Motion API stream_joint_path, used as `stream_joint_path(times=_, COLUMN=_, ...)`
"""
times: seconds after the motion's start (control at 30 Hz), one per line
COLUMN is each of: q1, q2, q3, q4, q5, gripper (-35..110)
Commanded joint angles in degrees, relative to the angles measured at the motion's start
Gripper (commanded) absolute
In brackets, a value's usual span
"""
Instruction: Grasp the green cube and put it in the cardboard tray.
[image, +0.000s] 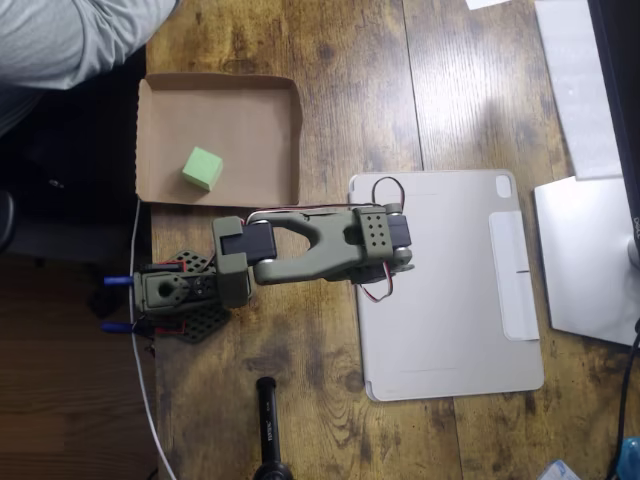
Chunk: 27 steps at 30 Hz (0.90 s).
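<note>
The green cube lies inside the cardboard tray, toward its lower left part in the overhead view, free of any grip. Just below the tray the olive arm is folded over the wooden table and the grey tablet cover. Whether its gripper is open cannot be told, since the fingers are hidden.

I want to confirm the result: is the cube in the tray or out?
In. The cube lies on the tray's flat bottom, inside its rims, near the lower left in the overhead view.

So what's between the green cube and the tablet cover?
Overhead view: the right rim of the cardboard tray, then bare wood table, between green cube and tablet cover.
</note>
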Motion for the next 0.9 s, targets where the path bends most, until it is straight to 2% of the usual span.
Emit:
stream_joint_path(times=0.0, q1=0.9, q2=1.7, q3=0.8, q4=1.3, q5=-1.8, gripper=0)
stream_joint_path(times=0.87, q1=1.1, q2=2.3, q3=0.8, q4=1.3, q5=-2.2, gripper=0)
